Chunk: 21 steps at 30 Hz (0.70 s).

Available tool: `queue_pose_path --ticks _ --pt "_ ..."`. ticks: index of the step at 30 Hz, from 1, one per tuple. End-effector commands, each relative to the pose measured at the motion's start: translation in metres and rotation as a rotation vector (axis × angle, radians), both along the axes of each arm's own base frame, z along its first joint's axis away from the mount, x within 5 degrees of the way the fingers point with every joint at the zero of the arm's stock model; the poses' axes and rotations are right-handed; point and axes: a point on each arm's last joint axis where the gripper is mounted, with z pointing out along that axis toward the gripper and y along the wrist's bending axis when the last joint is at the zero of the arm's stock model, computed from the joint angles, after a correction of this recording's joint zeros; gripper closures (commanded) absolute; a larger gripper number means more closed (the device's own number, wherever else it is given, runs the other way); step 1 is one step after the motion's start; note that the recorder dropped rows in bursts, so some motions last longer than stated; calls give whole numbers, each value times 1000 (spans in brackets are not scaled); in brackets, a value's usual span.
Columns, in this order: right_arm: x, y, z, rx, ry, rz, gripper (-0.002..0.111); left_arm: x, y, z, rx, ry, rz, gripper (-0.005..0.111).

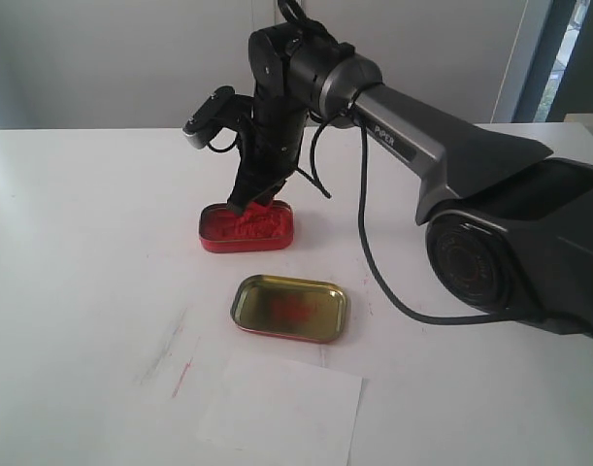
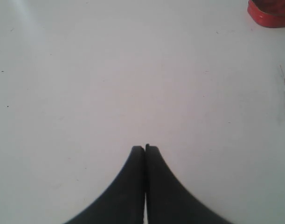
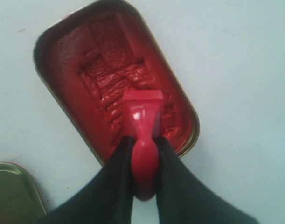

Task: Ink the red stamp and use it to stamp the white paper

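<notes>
My right gripper point(image 3: 143, 139) is shut on the handle of the red stamp point(image 3: 143, 116), whose block base rests down in the red ink paste of the rectangular red tin point(image 3: 77, 51). In the exterior view that gripper point(image 1: 254, 202) stands over the tin point(image 1: 218, 240) at mid-table, and the stamp is hard to tell from the paste. The white paper point(image 1: 277, 413) lies flat near the front edge. My left gripper point(image 2: 145, 148) is shut on nothing above bare white table, with a corner of the red tin point(image 2: 272, 13) at the frame's edge.
The gold-lined tin lid point(image 1: 289, 308) lies open side up between the ink tin and the paper, with a red smear inside; its corner shows in the right wrist view point(image 3: 11, 196). Faint grey and red streaks point(image 1: 176, 361) mark the table left of the paper.
</notes>
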Motion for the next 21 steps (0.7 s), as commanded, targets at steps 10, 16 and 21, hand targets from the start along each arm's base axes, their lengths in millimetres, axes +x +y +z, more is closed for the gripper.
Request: queue_pose_path --ticks 10,16,21 --pt "2 -5 7 -10 -25 25 108 -1 0 -3 -5 12 3 107" --pt "2 -5 6 -71 -57 210 108 -1 0 -3 -5 12 3 107" --pt "1 -4 2 -86 -54 274 108 -1 0 -3 -5 12 3 107"
